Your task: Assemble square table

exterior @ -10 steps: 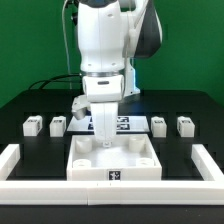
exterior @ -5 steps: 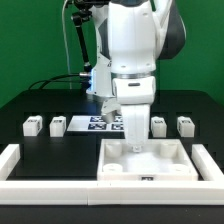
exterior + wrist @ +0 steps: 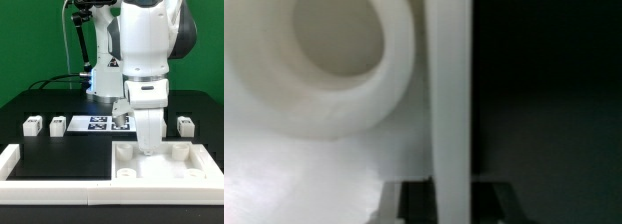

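The square table's white tray-like top lies flat at the front, toward the exterior view's right, beside the rail's corner. My gripper reaches straight down and is shut on its back rim. In the wrist view the rim wall runs between my dark fingers, and a round corner hole of the top shows beside it. Small white tagged legs stand in a row behind the top: two at the exterior view's left and two at its right, one mostly hidden by the gripper. The arm hides anything directly behind it.
A long white rail runs along the table's front and turns up both sides. The marker board lies flat behind the top, between the legs. The arm's base and cables stand at the back.
The arm has moved steadily to the exterior view's right, dragging the table top along the front rail from the middle to the right corner. The gripper stayed shut on the rim.
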`<act>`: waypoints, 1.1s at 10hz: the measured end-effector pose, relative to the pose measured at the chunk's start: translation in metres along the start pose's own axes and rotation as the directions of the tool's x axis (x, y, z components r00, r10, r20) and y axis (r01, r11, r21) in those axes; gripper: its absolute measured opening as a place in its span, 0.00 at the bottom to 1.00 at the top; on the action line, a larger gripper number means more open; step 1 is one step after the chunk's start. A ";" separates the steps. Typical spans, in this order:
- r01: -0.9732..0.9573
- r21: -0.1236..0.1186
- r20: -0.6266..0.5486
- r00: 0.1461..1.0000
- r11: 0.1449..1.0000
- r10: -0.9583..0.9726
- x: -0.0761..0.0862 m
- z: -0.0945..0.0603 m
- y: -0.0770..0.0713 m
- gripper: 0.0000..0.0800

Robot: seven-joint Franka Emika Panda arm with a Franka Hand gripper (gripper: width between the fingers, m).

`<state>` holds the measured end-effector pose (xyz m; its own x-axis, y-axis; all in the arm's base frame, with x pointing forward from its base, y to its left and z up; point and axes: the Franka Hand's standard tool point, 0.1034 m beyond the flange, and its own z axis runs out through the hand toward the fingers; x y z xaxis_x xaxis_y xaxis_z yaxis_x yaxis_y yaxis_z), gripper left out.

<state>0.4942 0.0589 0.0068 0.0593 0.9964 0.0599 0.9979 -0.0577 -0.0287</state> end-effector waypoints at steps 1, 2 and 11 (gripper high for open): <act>-0.007 0.000 0.002 1.000 1.000 0.007 0.000 0.000 0.000 0.07; -0.007 -0.003 0.001 1.000 1.000 0.007 0.000 0.000 0.000 0.07; -0.012 -0.003 0.000 1.000 1.000 0.012 -0.002 0.001 0.000 0.80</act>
<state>0.4936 0.0568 0.0061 0.0709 0.9957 0.0593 0.9972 -0.0695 -0.0264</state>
